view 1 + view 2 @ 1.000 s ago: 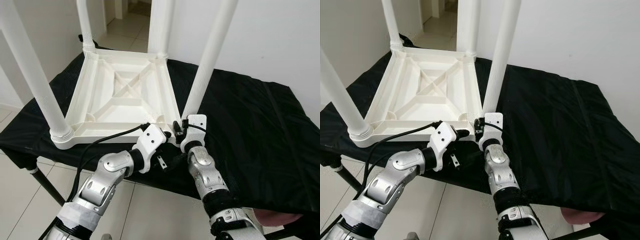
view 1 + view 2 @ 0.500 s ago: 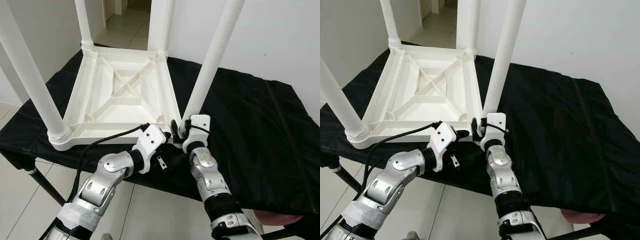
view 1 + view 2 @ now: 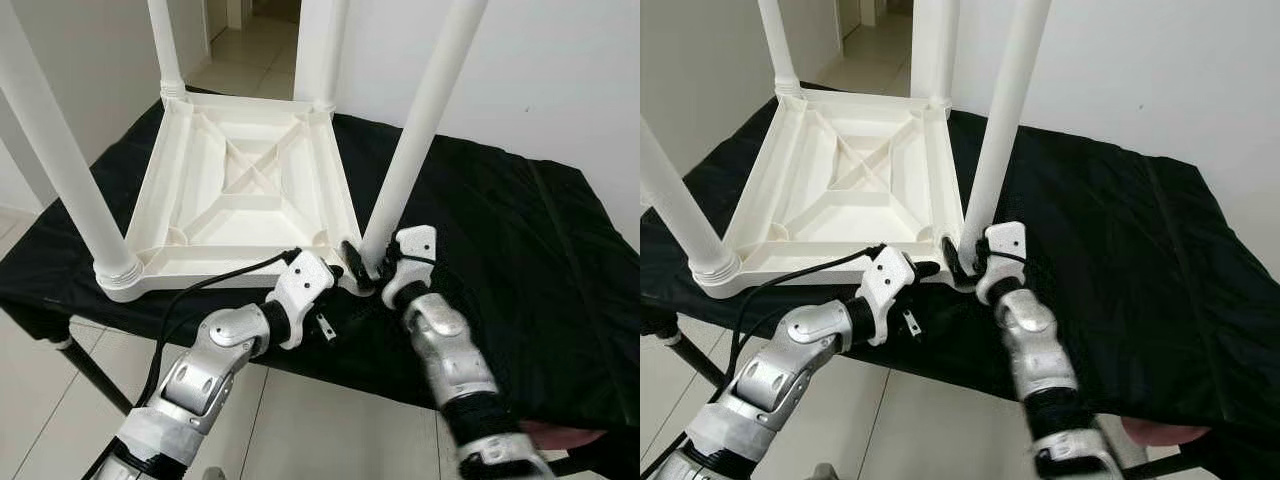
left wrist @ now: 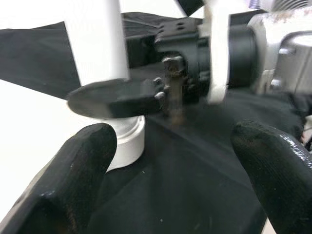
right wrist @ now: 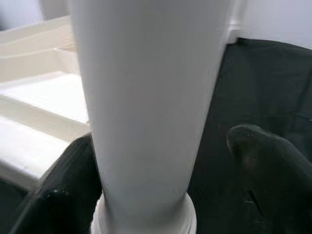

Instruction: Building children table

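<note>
The white table (image 3: 245, 190) lay upside down on a black cloth (image 3: 520, 260), its legs pointing up. My right gripper (image 3: 368, 268) was at the base of the near right leg (image 3: 415, 125), the fingers (image 5: 273, 161) spread to either side of it. In the right wrist view one finger sat against the leg's side and the other stood a little apart from it, so I was around the leg rather than pinching it. The collar at the leg's foot sat just below my fingertips.

My left gripper (image 4: 175, 165) was just beside the right one, at the near corner of the table, its fingers (image 4: 73, 170) spread wide and holding nothing. Ahead of them I saw the leg's collar and my right gripper's black finger across it. A black cable (image 3: 215, 280) ran from my left wrist over the table's near edge. The other three legs stood farther from both grippers.
</note>
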Available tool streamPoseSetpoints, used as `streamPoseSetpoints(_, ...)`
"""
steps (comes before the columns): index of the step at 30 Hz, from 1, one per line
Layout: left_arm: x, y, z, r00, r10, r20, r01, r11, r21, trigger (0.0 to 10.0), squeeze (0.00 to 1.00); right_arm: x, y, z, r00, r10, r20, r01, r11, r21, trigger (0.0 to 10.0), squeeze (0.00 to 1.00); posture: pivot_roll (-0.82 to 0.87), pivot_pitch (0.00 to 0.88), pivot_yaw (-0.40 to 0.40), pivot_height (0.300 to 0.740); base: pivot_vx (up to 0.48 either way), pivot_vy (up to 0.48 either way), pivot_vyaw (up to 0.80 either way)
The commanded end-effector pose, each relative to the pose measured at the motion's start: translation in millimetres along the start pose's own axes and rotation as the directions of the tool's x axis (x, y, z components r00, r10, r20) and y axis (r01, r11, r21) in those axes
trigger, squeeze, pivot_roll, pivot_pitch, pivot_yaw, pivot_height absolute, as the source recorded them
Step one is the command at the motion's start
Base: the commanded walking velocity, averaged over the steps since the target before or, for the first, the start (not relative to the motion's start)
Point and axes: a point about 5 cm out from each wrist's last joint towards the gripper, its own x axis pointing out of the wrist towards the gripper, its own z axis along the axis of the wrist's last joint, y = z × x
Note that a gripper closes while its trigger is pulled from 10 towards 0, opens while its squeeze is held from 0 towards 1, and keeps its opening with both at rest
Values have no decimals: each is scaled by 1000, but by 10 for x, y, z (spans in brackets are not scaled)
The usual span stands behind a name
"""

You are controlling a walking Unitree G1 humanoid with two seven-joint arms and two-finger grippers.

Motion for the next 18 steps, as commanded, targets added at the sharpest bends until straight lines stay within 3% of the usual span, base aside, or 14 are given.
streamPoseSetpoints(1,19,-27,10,1000,-16,4,16,1000,5,10000,0,26,-49,0,998,55,2,-55,998,1,10000,0,-7,0,-86,740,0,0,0)
streamPoseSetpoints(7,33,-39,11,1000,-22,7,22,1000,6,10000,0,118,-123,37,990,140,-18,-140,990,-13,10000,0,-2,0,-90,740,0,0,0)
streamPoseSetpoints(18,33,-22,20,1000,-7,11,7,1000,10,10000,0,334,37,-52,954,273,-121,-277,961,-18,10000,0,17,0,-101,740,0,0,0)
